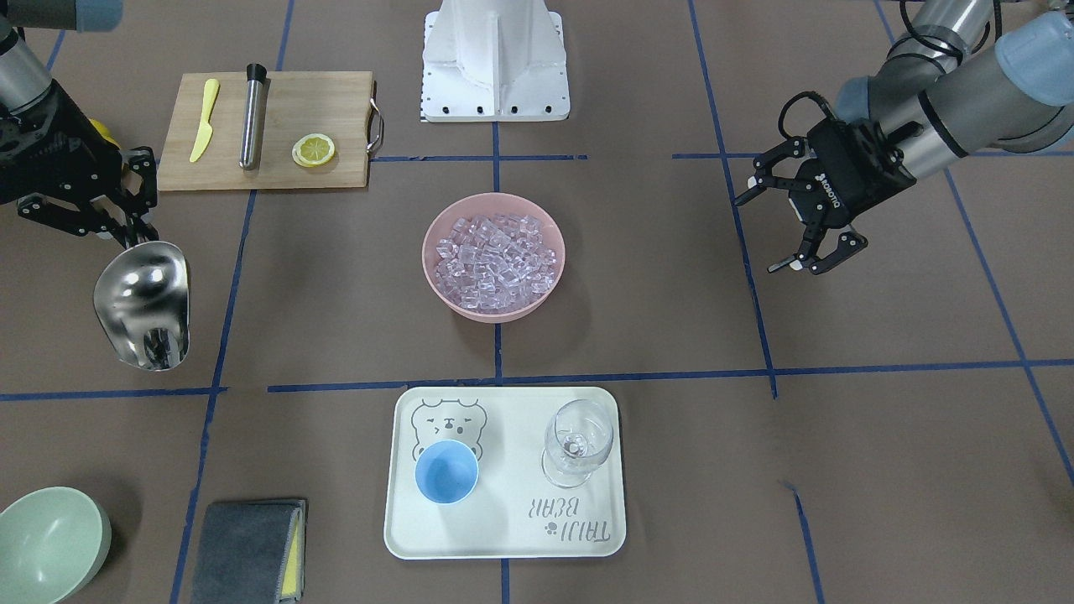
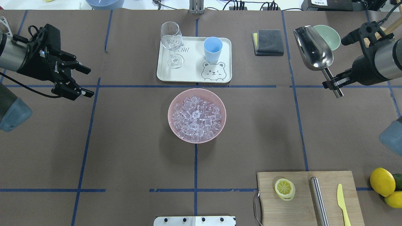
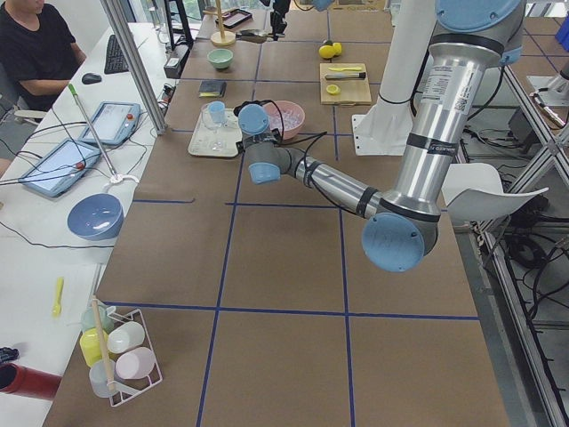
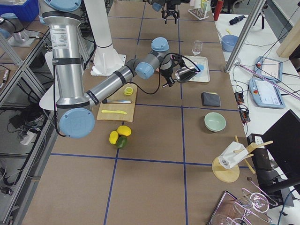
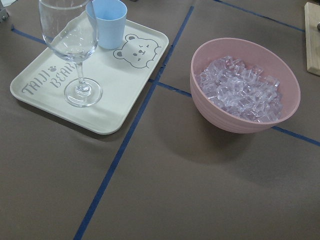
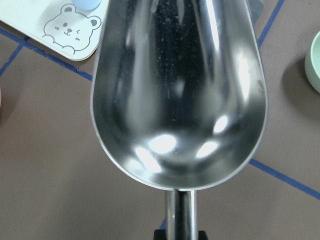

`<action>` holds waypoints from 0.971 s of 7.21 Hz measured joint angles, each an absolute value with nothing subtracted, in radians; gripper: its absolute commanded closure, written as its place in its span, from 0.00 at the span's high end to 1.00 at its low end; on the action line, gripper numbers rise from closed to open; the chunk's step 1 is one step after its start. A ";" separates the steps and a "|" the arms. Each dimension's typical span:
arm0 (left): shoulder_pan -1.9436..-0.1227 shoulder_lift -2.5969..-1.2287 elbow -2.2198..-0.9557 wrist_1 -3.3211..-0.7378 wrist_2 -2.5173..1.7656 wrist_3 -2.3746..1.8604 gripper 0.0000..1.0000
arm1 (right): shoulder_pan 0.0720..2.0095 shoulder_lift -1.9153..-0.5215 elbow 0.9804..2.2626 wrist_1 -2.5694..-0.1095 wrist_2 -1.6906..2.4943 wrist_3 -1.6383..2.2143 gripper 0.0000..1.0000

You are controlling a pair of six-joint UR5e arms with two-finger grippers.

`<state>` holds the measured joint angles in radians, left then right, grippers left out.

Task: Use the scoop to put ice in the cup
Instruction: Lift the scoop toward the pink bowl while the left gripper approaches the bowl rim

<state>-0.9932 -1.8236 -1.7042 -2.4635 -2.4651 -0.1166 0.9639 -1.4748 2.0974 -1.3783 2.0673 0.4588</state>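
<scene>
So the right pincer [image 2: 337, 82] is clamped on the thin rod handle of the scoop [image 2: 314, 47]. The trough sticks out ahead of it, away from the robot's base, open side up and totally empty in the wrist view. The scoop's long axis runs pretty much fore-and-aft, with the mouth leaning a touch toward the middle of the bench [image 2: 125, 141]. The ice [image 2: 197, 116] is heaped in a pink bowl [image 2: 171, 106] that sits well off to that pincer's left and a bit back toward the robot, so the scoop isn't aimed at it at all. My read is that the arm has to swing left and turn the mouth toward the bowl before it can dig in. The cup [image 2: 212, 48] is also left of the pincer, past the bowl on its far side. It's upright on a white tray [image 2: 163, 75] near a wine glass [image 2: 171, 37], not touching it, and looks empty. The left pincer [image 2: 89, 81] hangs wide open with nothing in it, well apart from the bowl on the other side. The right arm has the tool, so it's the obvious one to go. Nothing scooped yet, far as I can tell.
</scene>
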 measured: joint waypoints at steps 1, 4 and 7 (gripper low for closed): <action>-0.992 -1.825 -1.703 -2.464 -2.465 -0.118 1.00 | 0.929 -1.468 2.099 -1.389 2.001 0.453 0.00; -0.977 -1.851 -1.696 -2.463 -2.463 -0.116 1.00 | 0.865 -1.462 2.117 -1.405 1.860 0.283 0.00; -0.863 -1.898 -1.699 -2.462 -2.307 -0.106 1.00 | 0.833 -1.423 2.168 -1.603 1.843 -0.025 0.00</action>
